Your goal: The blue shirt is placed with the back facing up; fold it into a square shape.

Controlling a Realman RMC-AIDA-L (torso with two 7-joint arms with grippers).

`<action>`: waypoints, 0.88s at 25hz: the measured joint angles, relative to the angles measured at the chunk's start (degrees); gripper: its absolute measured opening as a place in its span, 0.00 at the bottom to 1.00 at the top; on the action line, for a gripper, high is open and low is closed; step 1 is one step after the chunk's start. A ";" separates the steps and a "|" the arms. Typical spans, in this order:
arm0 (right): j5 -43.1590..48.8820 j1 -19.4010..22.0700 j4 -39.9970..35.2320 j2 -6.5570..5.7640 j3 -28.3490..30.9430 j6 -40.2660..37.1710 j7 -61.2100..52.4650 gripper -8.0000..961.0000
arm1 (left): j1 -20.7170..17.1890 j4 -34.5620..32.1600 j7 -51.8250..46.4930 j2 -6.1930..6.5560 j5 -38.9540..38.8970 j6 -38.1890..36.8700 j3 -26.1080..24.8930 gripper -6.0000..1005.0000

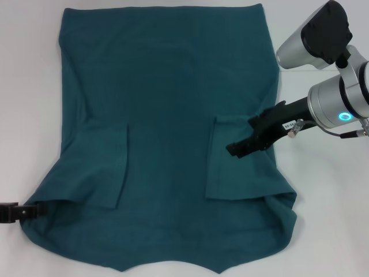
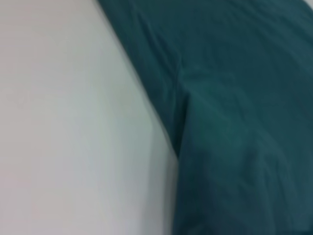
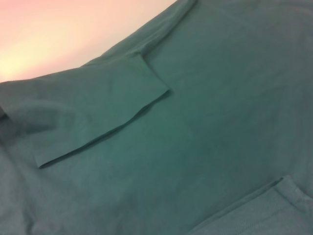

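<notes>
Near edge: curved neck end of the blue shirt [image 1: 167,115] lies closest to the viewer, hanging at the desk [image 1: 23,86] front.
Shirt position: spread flat, long axis running away from the robot; both sleeves already turned inward onto the body.
Right tool [image 1: 242,145]: over the shirt's right side, at the folded right sleeve, fingertips raised above the cloth; grip state cannot be told.
Left tool [image 1: 26,212]: at the shirt's lower left edge, barely in view; cannot tell whether clenched.
Key relation: each side edge lies beside its own arm; likely next fold carries a side panel inward.
</notes>
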State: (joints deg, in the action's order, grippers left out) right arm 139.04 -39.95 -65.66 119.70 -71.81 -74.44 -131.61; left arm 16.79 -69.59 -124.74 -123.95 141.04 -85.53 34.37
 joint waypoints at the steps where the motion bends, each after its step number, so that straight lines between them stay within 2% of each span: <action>1: 0.00 0.00 0.00 0.00 0.00 0.00 0.00 0.99 | 0.13 -0.07 -0.46 -0.03 0.50 0.21 0.39 0.87; 9: 0.01 0.56 -0.01 0.00 0.00 -0.01 0.42 0.98 | 0.33 -0.28 -1.45 -0.06 1.39 1.51 2.45 0.87; 22: -0.32 0.90 -1.36 0.16 0.04 -0.14 0.72 0.98 | 0.28 0.14 -2.70 -0.06 3.02 4.88 9.82 0.86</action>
State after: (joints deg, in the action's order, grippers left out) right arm 138.71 -39.04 -67.02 119.86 -71.76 -74.58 -130.89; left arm 17.08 -69.44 -127.45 -124.02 144.07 -80.65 44.18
